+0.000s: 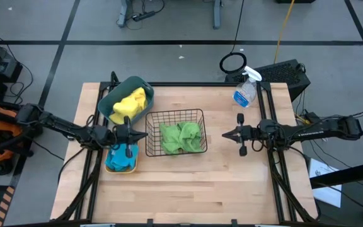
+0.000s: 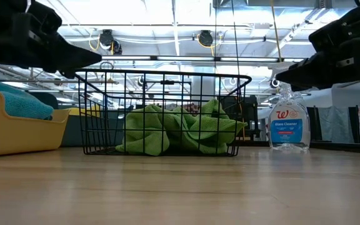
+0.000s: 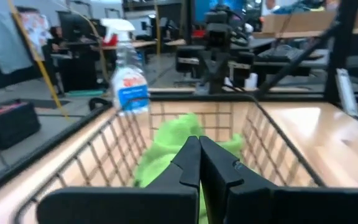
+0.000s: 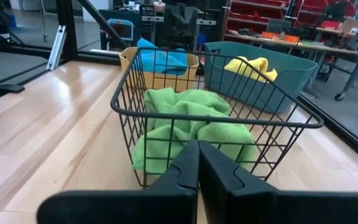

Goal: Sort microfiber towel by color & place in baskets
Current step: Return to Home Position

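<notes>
Three baskets stand on the wooden table. A teal tub (image 1: 109, 99) at the far left holds a yellow towel (image 1: 132, 102). The black wire basket (image 1: 175, 113) in the middle holds green towels (image 1: 181, 137). A yellow-orange bin (image 4: 128, 57) holds a blue towel (image 1: 120, 161). My left gripper (image 1: 143, 133) hovers shut at the wire basket's left side, over the bin's far end. My right gripper (image 1: 225, 135) hovers shut to the right of the wire basket. Both point level at the basket and hold nothing.
A clear spray bottle (image 1: 246, 92) with a blue label stands at the table's far right. A black ring (image 1: 233, 63) lies on the floor beyond the far edge. Bare wood stretches along the near half of the table (image 1: 194, 189).
</notes>
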